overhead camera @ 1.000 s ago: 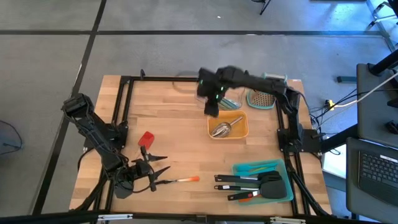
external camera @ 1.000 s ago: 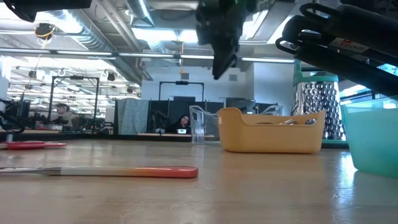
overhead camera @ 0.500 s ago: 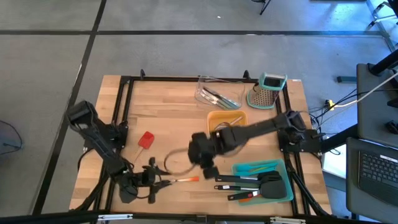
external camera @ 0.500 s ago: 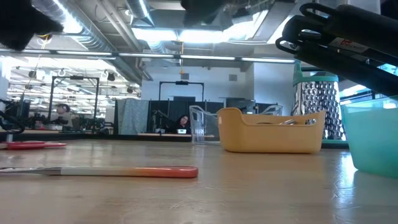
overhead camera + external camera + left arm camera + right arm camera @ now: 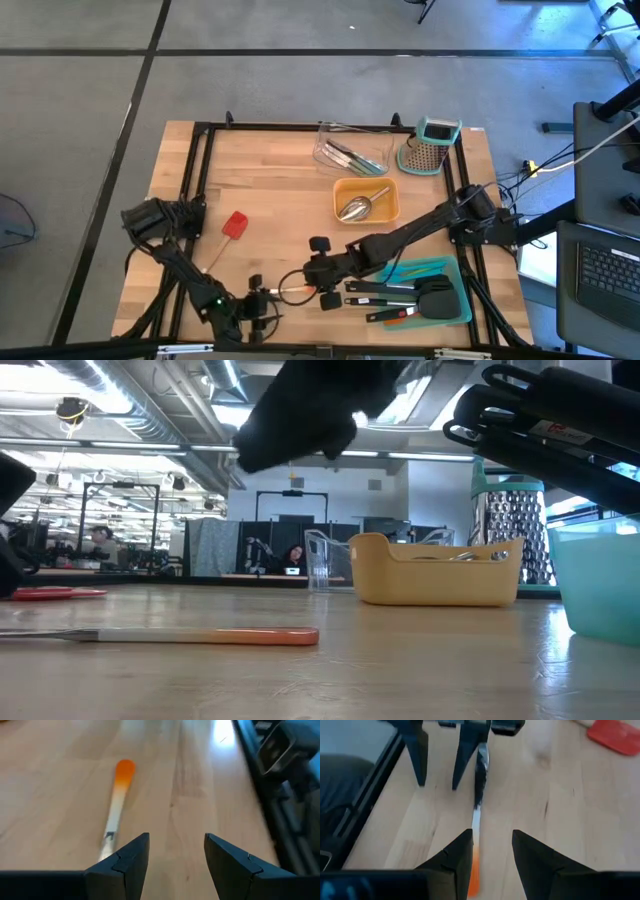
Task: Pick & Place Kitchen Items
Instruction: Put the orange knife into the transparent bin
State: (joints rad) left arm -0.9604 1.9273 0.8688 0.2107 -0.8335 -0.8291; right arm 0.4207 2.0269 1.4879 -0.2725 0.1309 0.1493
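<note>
An orange-handled utensil (image 5: 292,290) with a slim pale shaft lies flat on the wood near the table's front edge (image 5: 200,635). My left gripper (image 5: 262,303) is open and low at the utensil's dark blade end. The blade lies just outside one of its fingers (image 5: 464,755), not between them. My right gripper (image 5: 305,280) is open above the orange handle end (image 5: 473,870), coming from the right and slanting down. The handle shows at the inner edge of one finger (image 5: 456,860). Whether either gripper touches the utensil I cannot tell.
A red spatula (image 5: 234,225) lies at mid-left. An orange tray (image 5: 388,203) holds a steel scoop, and a clear tray (image 5: 350,150) holds utensils. The grater (image 5: 430,145) stands far right. A teal tray (image 5: 420,268) with black spatulas sits close behind my right gripper.
My right gripper has swung from over the clear tray at the far side across the table toward the near edge, sinking over the utensil's orange handle. My left gripper has sunk and tipped downward, shifting toward the near edge. The utensil has stayed where it was.
</note>
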